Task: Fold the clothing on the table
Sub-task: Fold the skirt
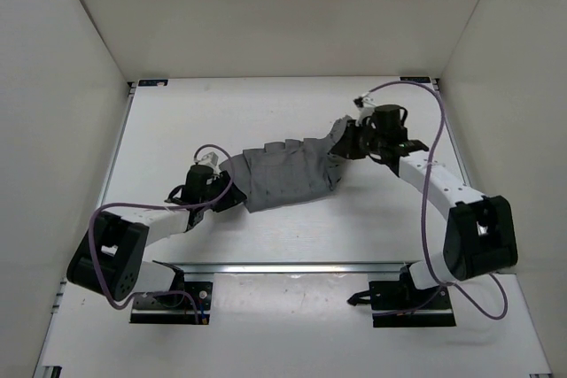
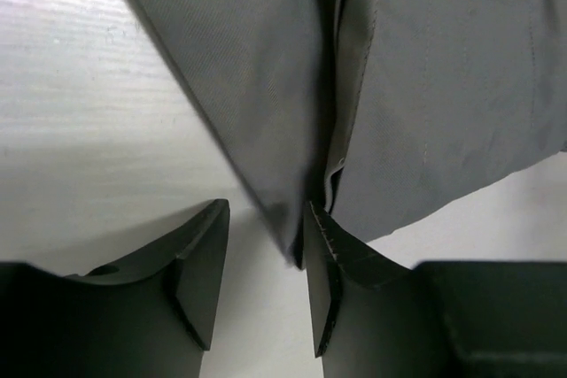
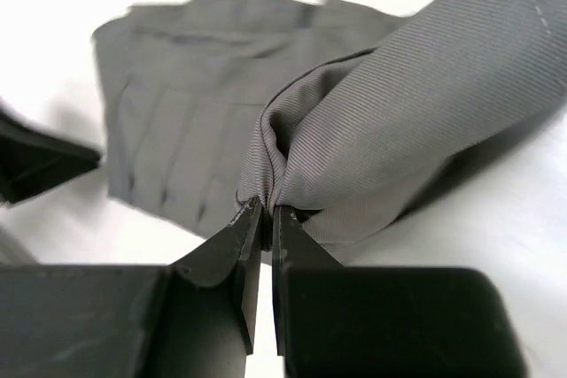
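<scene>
Right wrist view: our right gripper [image 3: 263, 212] pinches a fold of the clothing [image 3: 407, 104]; our left gripper [image 2: 264, 258] gapes around its edge, so we should clamp before lifting.

A white left wall [image 1: 53, 130] stands outside the left gripper [image 1: 232, 197], a right wall [image 1: 518, 50] outside the right gripper [image 1: 345, 141], and a back wall [image 1: 283, 6] beyond both.

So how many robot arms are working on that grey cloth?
2. The left arm reaches the clothing at its near-left end; the right arm comes from the right, its fingers pinched on the far-right end. None looks hidden.
</scene>
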Available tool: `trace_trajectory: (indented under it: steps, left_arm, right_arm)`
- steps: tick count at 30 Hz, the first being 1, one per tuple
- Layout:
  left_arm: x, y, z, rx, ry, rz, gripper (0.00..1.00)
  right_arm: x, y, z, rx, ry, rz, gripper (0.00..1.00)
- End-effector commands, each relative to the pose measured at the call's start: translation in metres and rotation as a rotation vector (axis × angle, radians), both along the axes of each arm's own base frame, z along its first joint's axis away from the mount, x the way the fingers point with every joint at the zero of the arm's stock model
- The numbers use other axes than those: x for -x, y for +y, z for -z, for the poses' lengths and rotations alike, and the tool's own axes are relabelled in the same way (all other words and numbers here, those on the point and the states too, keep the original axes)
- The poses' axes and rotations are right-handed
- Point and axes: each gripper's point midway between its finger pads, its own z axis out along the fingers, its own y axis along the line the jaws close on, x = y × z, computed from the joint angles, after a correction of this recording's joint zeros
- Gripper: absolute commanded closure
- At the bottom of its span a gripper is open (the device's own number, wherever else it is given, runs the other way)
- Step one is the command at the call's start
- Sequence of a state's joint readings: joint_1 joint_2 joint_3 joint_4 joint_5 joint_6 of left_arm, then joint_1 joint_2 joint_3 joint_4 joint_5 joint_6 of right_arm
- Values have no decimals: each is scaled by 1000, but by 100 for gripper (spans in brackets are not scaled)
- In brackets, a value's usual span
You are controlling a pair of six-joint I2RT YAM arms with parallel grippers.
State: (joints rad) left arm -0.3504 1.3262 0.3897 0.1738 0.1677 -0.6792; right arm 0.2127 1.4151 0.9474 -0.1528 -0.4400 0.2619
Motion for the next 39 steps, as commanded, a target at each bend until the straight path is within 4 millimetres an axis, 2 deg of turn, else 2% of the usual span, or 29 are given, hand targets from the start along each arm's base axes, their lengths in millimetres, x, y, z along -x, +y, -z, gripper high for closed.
trace_trajectory:
  steps: [1, 2, 4, 6, 7, 8, 9, 10, 11, 12, 14, 15, 17, 18, 20, 21, 24, 31, 33, 37, 38, 39]
  left_arm:
    - [-11, -7, -3, 24, -9, -17, 51]
    - [-8, -7, 1, 27, 9, -19, 52]
    - [-12, -15, -4, 54, -2, -1, 49]
    - [-9, -17, -1, 60, 5, -4, 49]
    - [-9, -18, 1, 65, 10, -4, 60]
    - [-9, -22, 1, 72, 10, 6, 77]
    - [-8, -21, 5, 68, 21, 8, 86]
    - [-8, -23, 5, 79, 26, 11, 100]
    - [-5, -23, 10, 79, 37, 16, 100]
    - [-6, -23, 10, 83, 36, 13, 100]
    - [-2, -25, 13, 88, 43, 20, 100]
    - [0, -24, 16, 88, 53, 18, 100]
    - [-2, -24, 13, 93, 45, 14, 100]
    - [-2, -22, 14, 85, 43, 11, 100]
    - [-2, -21, 13, 83, 38, 9, 100]
    - [-1, -20, 13, 84, 39, 12, 100]
    - [0, -17, 13, 84, 42, 4, 100]
    - [3, -11, 9, 89, 31, -5, 100]
    - [6, -8, 9, 100, 39, -11, 90]
    - [14, 6, -2, 85, 17, -19, 67]
    - [17, 10, -8, 82, 0, -28, 61]
    - [14, 14, -21, 85, -50, -33, 52]
  right_arm:
    - [-2, 50, -14, 6, -59, -181, 100]
    - [0, 54, -9, 21, -43, -192, 100]
    - [2, 76, -10, 37, -39, -234, 100]
    - [10, 95, -3, 21, -16, -293, 100]
    - [15, 104, 2, 17, -5, -315, 100]
    - [24, 119, 0, 1, -5, -373, 100]
    - [28, 127, -2, 0, -12, -396, 100]
    - [36, 141, -3, 4, -20, -441, 100]
    - [43, 154, -7, 6, -38, -480, 100]
    - [48, 162, -6, 2, -35, -511, 99]
    - [62, 190, -12, -26, -42, -587, 100]
    - [64, 195, -6, -25, -26, -601, 100]
    - [75, 217, 3, -4, -12, -663, 100]
    - [84, 229, -1, 2, -16, -695, 99]
    - [94, 242, 17, 20, 22, -727, 100]
    - [101, 251, 16, 11, 17, -741, 99]
    - [118, 261, 43, 6, 78, -765, 99]
    - [126, 272, 74, 39, 124, -783, 100]
    - [126, 271, 86, 73, 142, -761, 100]
    - [111, 266, 92, 87, 114, -690, 100]
    - [105, 267, 89, 83, 93, -683, 98]
    - [105, 266, 92, 89, 100, -676, 90]
